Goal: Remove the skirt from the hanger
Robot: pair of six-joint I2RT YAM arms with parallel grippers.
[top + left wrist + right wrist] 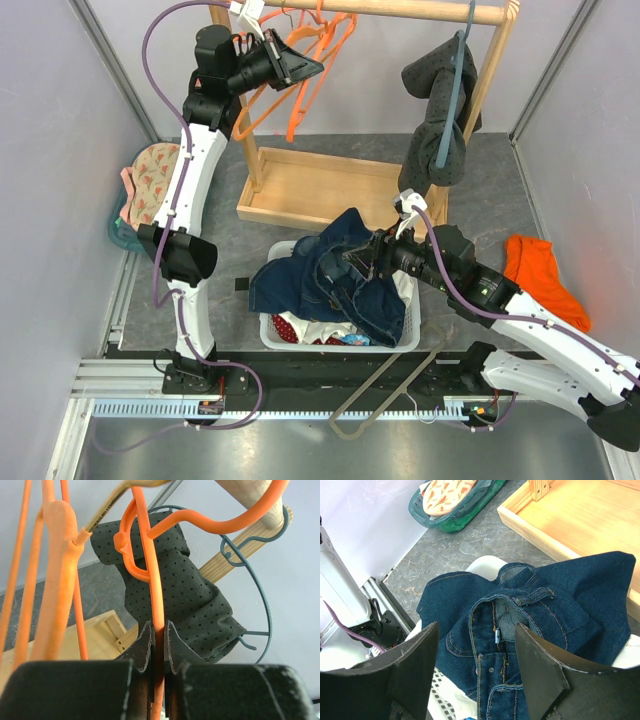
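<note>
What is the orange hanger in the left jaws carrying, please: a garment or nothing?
Nothing: the hanger is bare orange plastic, no fabric in overhead or wrist view.

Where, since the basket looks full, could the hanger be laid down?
Free: the wooden rack's base tray, and the grey table between the left arm and the white basket. Crowded: the basket itself, heaped with denim.
</note>
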